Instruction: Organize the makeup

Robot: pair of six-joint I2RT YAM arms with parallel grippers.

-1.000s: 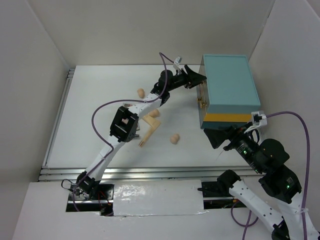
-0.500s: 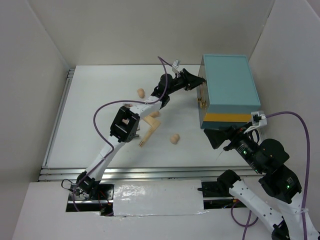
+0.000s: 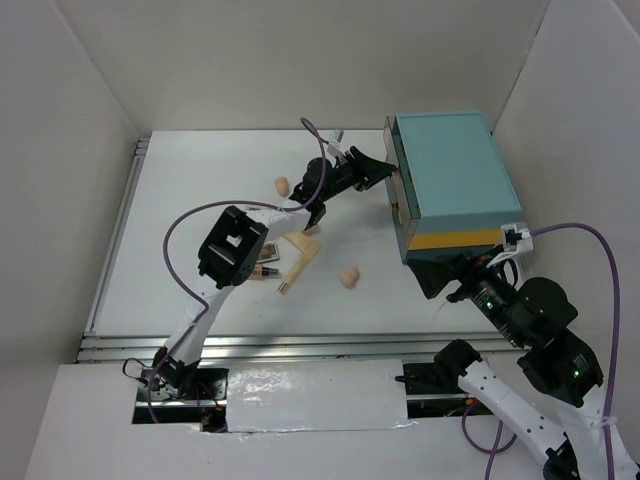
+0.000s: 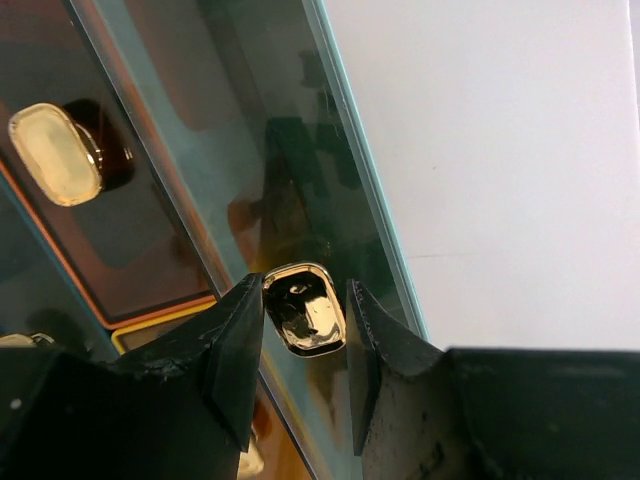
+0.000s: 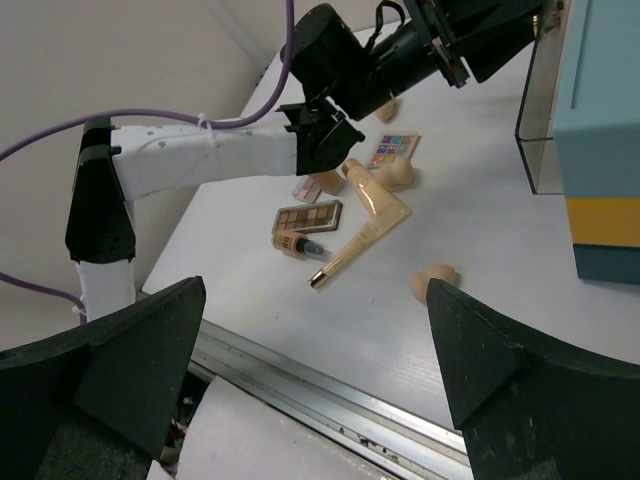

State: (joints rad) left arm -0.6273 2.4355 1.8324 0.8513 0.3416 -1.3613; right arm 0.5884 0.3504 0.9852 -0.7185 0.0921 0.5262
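The makeup lies loose on the white table: peach sponges [image 3: 283,185] [image 3: 348,277], beige-gold tubes [image 3: 300,262], a brown eyeshadow palette [image 5: 307,214], a coloured palette [image 5: 395,150] and a black-capped bottle [image 5: 298,244]. My left gripper [image 3: 388,170] is at the teal case's [image 3: 455,170] left face. In the left wrist view it [image 4: 305,298] is shut on the gold knob [image 4: 305,312] of the case's clear-fronted drawer, which stands partly open. My right gripper [image 3: 440,278] is below the case's near end. It is wide open and empty [image 5: 315,290].
The teal case with an orange band stands at the back right against the right wall. White walls close in the table on three sides. A metal rail [image 3: 250,345] runs along the near edge. More gold knobs show on the case's other drawers.
My left gripper has pulled left with the gold knob, and the case's drawer has slid partly out. The left arm's elbow has shifted left, uncovering the palette and bottle. The right arm has not moved.
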